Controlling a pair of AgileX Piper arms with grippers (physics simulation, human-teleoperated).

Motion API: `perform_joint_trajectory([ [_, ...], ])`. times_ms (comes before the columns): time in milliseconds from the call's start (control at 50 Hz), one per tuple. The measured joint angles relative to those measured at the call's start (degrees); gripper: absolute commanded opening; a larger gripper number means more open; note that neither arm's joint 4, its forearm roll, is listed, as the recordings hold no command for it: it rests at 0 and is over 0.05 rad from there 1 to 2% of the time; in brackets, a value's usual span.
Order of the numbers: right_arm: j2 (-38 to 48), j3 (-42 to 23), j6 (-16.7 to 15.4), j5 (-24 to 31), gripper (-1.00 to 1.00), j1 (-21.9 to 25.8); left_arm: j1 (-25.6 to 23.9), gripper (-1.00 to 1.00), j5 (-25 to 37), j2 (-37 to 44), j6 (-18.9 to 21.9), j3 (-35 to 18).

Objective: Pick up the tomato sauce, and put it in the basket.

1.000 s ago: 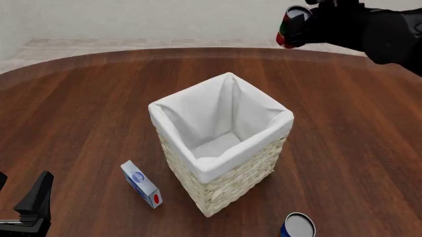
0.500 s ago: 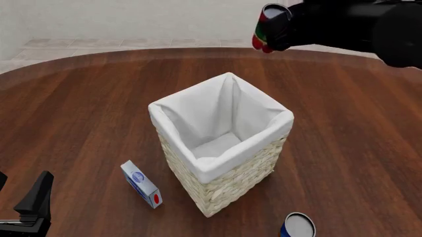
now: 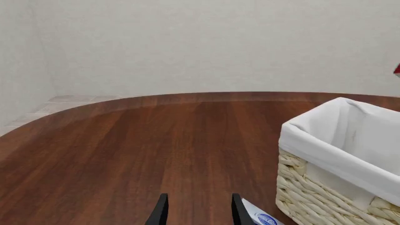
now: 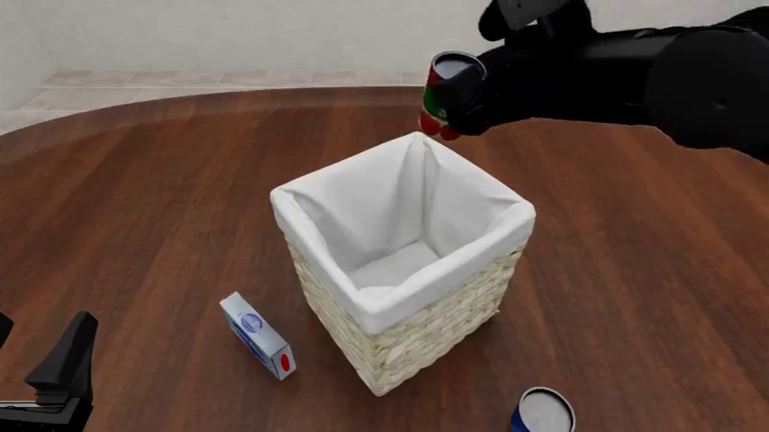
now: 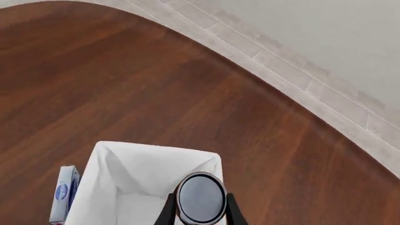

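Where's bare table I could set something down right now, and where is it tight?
Bare wood spans the table left of and beyond the basket, and right of it. It is tighter in front: the carton sits near the basket's left side, the left gripper at the near-left edge, the blue can near-right.

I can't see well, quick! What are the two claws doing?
Left gripper: open, holding nothing.
Right gripper: closed on the tomato sauce.

right gripper (image 4: 466, 94) raised and clamped; left gripper (image 3: 195, 211) low with fingers parted.
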Motion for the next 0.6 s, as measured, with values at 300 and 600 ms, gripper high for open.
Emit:
perform_joint_trajectory([
  [300,2.51,1.10,-0.25,0.36,-1.00,1.65,0.00,1.00,0.00,0.00,0.00,0.00],
  [600,5.24,2.57,-0.66,-0.26,-1.00,2.20,0.00,1.00,0.00,0.00,0.00,0.00],
])
